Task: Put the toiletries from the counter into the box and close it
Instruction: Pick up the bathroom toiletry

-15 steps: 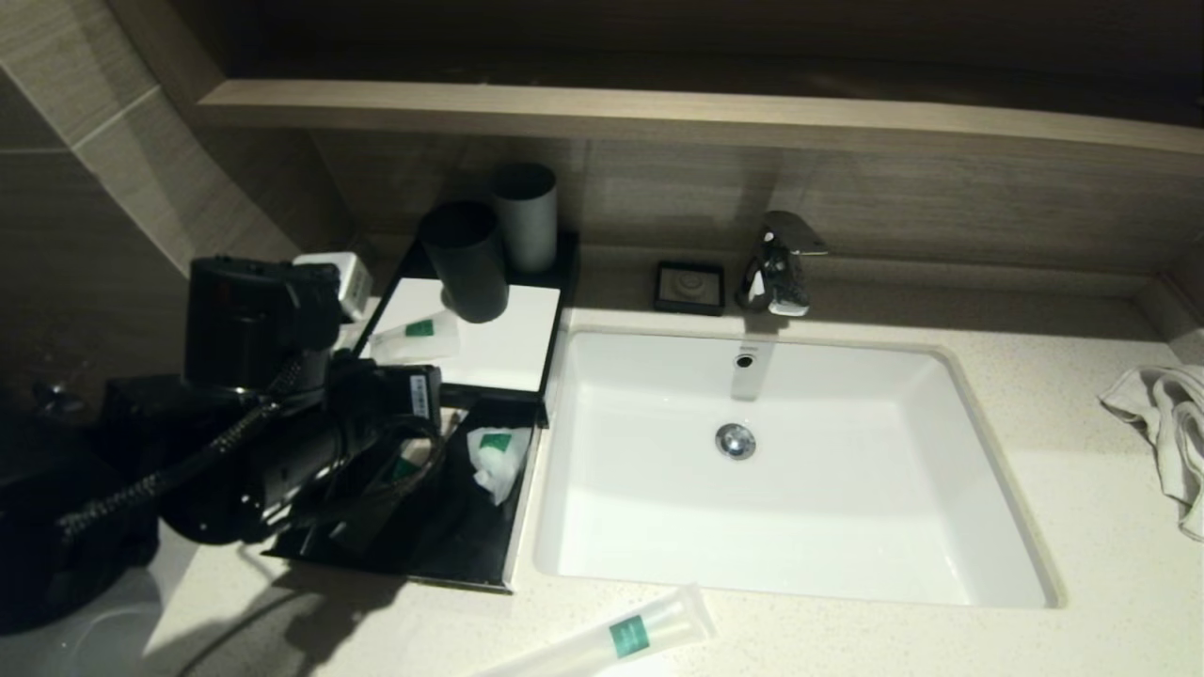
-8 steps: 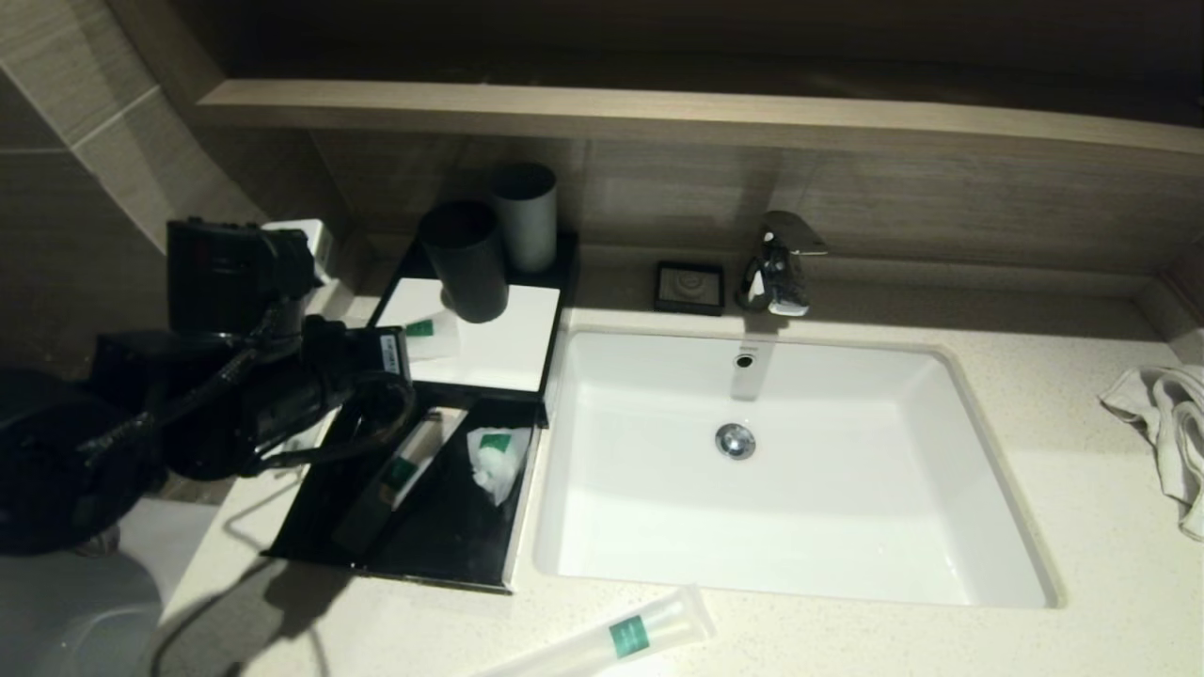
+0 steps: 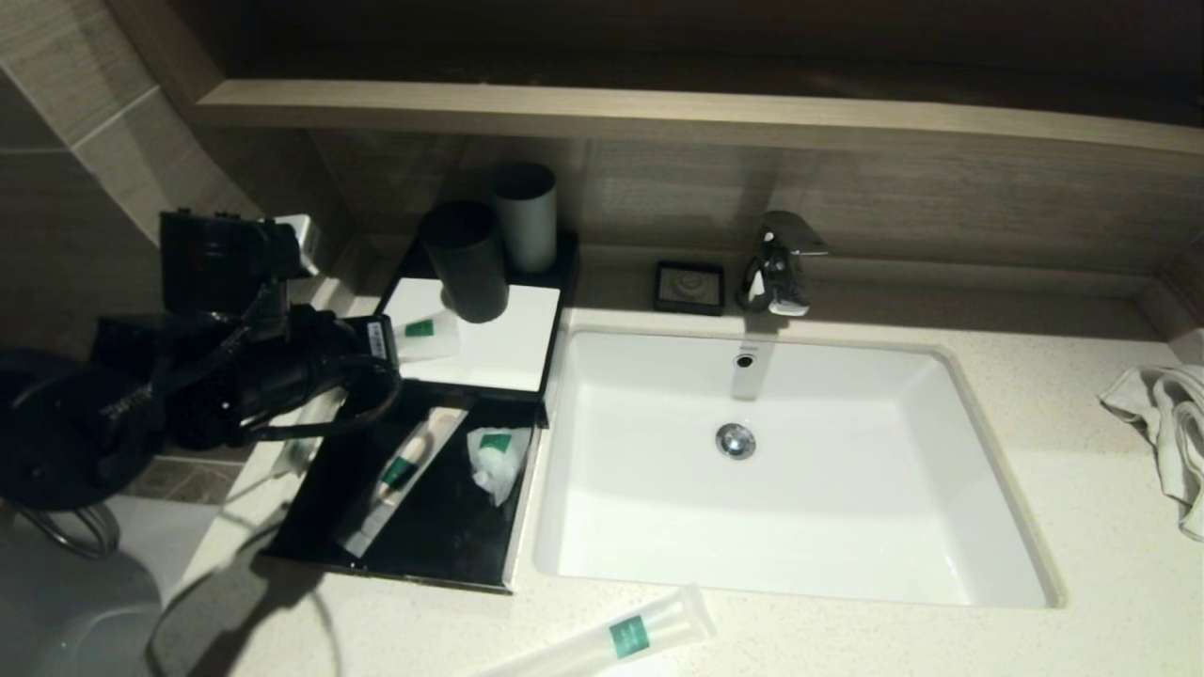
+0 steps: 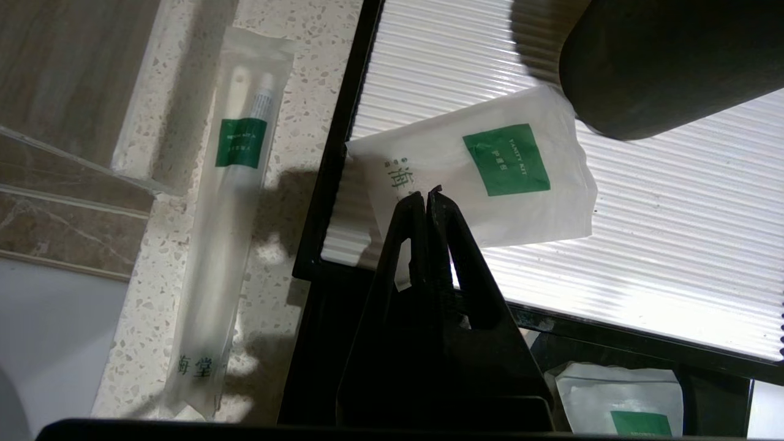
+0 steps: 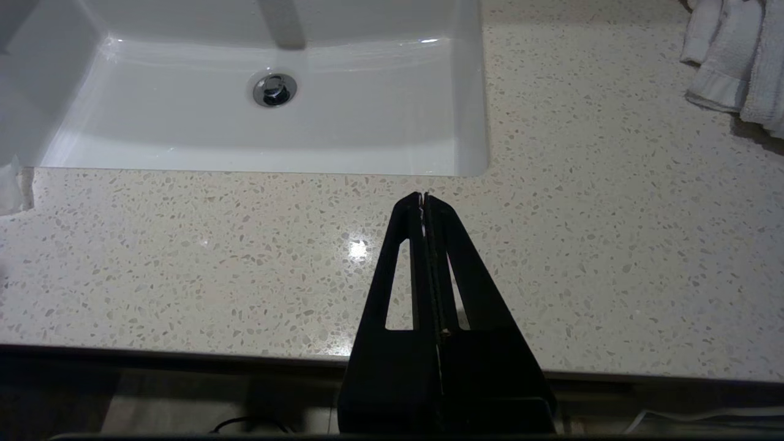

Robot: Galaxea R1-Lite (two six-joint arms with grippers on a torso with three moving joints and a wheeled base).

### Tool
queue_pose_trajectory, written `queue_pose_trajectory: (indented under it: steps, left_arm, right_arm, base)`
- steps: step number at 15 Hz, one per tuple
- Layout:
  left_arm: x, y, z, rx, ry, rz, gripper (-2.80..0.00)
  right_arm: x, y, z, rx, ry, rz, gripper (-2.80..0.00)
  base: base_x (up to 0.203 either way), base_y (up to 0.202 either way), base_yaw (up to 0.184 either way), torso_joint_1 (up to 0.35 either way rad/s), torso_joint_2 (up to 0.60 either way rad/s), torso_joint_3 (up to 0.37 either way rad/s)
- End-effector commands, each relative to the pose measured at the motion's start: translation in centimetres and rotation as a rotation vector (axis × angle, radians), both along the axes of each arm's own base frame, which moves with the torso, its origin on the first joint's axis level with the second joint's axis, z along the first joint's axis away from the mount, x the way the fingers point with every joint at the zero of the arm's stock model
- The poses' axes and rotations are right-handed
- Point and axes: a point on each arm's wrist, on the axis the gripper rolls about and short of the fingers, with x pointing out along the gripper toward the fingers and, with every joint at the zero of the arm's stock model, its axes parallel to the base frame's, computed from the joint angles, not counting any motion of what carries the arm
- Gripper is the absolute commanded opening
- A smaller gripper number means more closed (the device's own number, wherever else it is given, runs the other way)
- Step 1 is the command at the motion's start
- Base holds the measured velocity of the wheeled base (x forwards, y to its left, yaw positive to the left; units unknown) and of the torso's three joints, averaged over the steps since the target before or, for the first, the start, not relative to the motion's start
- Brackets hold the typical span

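Our left gripper (image 4: 427,197) has its jaws pressed together on nothing, hovering over the left edge of the box (image 3: 527,282), tips aimed across the white panel (image 3: 499,353). Right gripper (image 5: 424,199) is also pressed together and empty, parked high over the front of the counter (image 5: 245,257) near the basin (image 5: 429,110), well apart from everything that matters. Nearest toiletry to the left tips is the vanity-kit pouch (image 4: 484,177) lying flat on the panel, just beyond and slightly to one side of the tips, its far corner tucked against a dark cup (image 4: 667,61). A long toothbrush packet (image 4: 226,214) lies on the counter just outside the box wall, long axis roughly parallel to that wall and to our fingers. The drawer (image 3: 310,527) stands open with a slim packet (image 3: 400,470) and a small pouch (image 3: 494,456) inside. Another long tube (image 3: 611,639) sits on the front counter, between the arms. We judge the left arm is best placed for the pouch or toothbrush packet; jaws must open first.
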Motion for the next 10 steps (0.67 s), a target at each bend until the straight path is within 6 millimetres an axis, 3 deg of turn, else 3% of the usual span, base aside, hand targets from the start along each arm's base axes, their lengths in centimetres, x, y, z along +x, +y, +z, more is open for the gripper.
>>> queue_pose_trajectory:
  steps: [1,10]
  left_arm:
    - [0.23,0.24,-0.08,-0.007,-0.001,-0.006,-2.80]
    - [0.00,0.27,0.03,0.013,-0.023,-0.023,-2.80]
  right_arm:
    - [0.00,0.00,0.00,0.000,0.000,0.000,-2.80]
    - [0.01,0.00,0.00,0.000,0.002,0.000,-2.80]
  base:
    - [0.000,0.000,0.000,0.000,0.00,0.000]
    - [0.000,0.000,0.000,0.000,0.00,0.000]
